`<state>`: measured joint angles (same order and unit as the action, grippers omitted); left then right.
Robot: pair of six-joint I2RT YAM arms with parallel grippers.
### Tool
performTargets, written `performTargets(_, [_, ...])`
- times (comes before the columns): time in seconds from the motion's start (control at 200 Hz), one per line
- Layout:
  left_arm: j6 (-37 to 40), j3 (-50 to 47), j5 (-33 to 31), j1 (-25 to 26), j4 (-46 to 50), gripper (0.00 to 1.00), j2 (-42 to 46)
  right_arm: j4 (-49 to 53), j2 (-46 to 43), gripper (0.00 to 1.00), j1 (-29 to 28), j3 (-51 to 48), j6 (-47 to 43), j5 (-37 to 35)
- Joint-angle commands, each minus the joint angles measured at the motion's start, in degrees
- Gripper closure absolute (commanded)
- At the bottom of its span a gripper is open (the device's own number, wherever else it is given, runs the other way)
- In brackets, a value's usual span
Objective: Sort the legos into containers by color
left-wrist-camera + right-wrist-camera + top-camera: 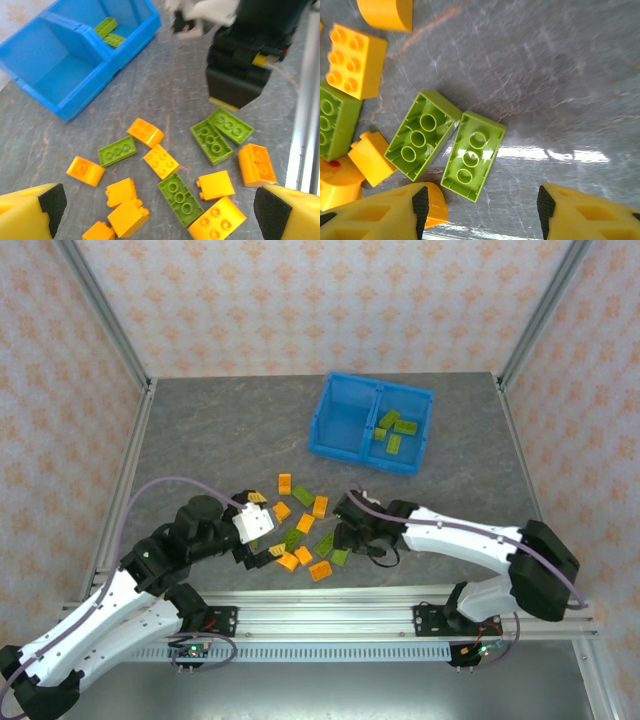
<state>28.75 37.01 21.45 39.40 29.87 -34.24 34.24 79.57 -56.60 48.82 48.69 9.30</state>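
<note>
Orange and olive-green legos [300, 530] lie scattered on the grey table near the front edge. My left gripper [255, 532] hovers over their left side, open wide [162, 207], with a green brick [181, 192] and orange bricks [161, 161] below it and nothing held. My right gripper [345, 537] is low at the pile's right side, open [482, 207]. Two green bricks lie hollow side up just ahead of it [472, 155], [422, 135]. The blue bin [345, 420] stands farther back. Its left container is bare [60, 75], and several green bricks [395, 428] lie in the right one.
An aluminium rail [330, 605] runs along the table's near edge, close in front of the pile, and shows at the right of the left wrist view [305, 125]. The right arm's black wrist [240, 65] hangs over the pile's right side. Patterned walls enclose the table.
</note>
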Motion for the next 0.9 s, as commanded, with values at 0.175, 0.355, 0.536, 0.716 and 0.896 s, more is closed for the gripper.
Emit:
performTargets(0.175, [6.5, 1.4, 9.3, 0.5, 5.3, 0.01, -2.0, -4.1, 7.1, 0.41, -3.1, 2.2, 2.6, 0.7])
performTargets(0.355, [6.6, 1.2, 9.2, 0.5, 5.1, 0.01, -1.7, -5.3, 9.1, 0.41, -3.3, 2.5, 2.6, 0.4])
performTargets(0.536, [6.7, 1.2, 8.8, 0.5, 5.0, 0.01, -1.3, -4.3, 11.3, 0.45, -3.6, 2.5, 2.6, -1.3])
performTargets(0.716, [6.7, 1.1, 8.7, 0.5, 5.0, 0.01, -1.2, -3.3, 14.7, 0.47, -4.5, 4.1, 2.3, -2.7])
performTargets(0.896, [6.9, 1.1, 8.4, 0.5, 4.9, 0.01, -1.1, 2.7, 18.6, 0.54, -6.2, 6.7, 3.5, -8.4])
